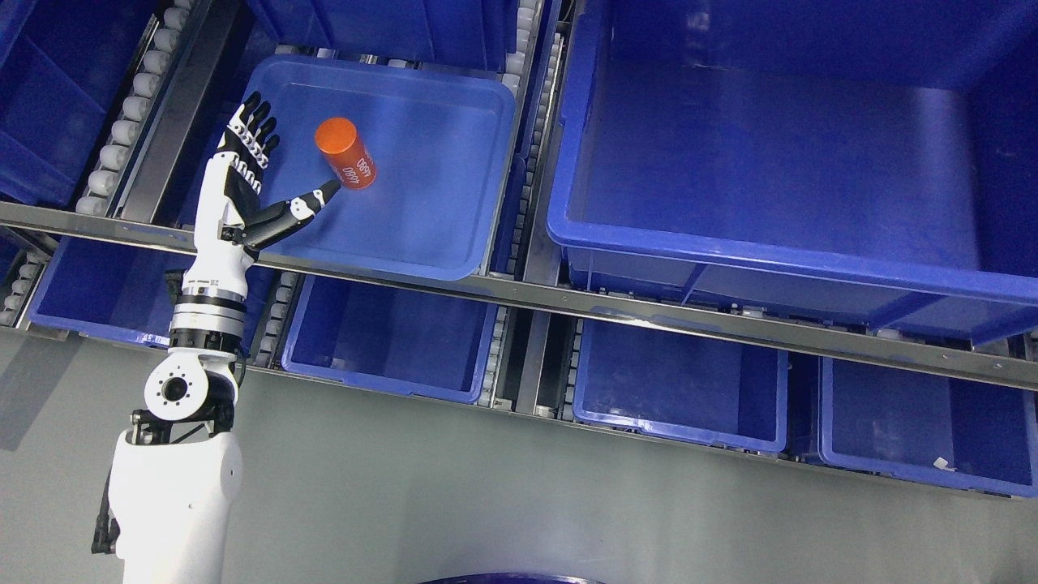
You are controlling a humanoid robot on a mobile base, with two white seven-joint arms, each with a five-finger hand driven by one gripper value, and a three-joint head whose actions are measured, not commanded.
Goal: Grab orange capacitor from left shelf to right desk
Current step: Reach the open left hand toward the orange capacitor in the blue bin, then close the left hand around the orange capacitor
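Reaching into blue bin (454, 243), left hand (243, 174) spread, grasping nothing; thumb tip touches orange capacitor (345, 152) standing upright.

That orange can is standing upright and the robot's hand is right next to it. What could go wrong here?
1. The orange capacitor stands upright in the blue bin; the left hand's thumb tip is right at its lower end, so a nudge could tip it over.
2. The fingers are spread open beside the capacitor, not around it, so closing now might miss or clip it.
3. The forearm crosses the shelf's metal rail and could catch it when lifting out.
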